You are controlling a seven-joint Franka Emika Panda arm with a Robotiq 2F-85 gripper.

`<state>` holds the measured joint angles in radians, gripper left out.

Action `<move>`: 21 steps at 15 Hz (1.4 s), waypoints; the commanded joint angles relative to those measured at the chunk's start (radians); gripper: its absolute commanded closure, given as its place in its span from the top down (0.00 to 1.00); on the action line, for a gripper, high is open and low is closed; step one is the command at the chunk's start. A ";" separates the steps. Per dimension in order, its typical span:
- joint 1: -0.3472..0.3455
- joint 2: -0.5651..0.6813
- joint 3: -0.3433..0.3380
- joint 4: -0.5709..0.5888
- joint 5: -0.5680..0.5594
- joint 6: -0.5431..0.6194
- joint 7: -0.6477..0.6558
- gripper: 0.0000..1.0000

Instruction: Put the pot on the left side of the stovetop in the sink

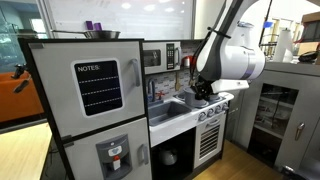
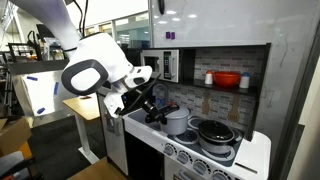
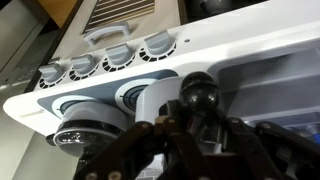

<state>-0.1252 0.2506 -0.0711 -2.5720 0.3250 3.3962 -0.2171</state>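
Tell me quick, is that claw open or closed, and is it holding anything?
Gripper: closed, down at the pot; whether it actually grips the pot cannot be told.

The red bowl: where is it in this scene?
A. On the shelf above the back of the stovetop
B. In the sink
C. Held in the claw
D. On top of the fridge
A: in an exterior view the red bowl sits on the shelf above the back of the stovetop.
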 commanded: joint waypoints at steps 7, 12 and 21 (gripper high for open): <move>0.131 -0.107 -0.153 -0.006 -0.048 -0.174 -0.150 0.08; 0.095 -0.141 -0.143 0.001 -0.234 -0.229 -0.112 0.08; 0.094 -0.226 -0.028 0.010 -0.200 -0.334 -0.309 0.08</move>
<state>-0.0121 0.0545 -0.1541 -2.5650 0.0390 3.1096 -0.3989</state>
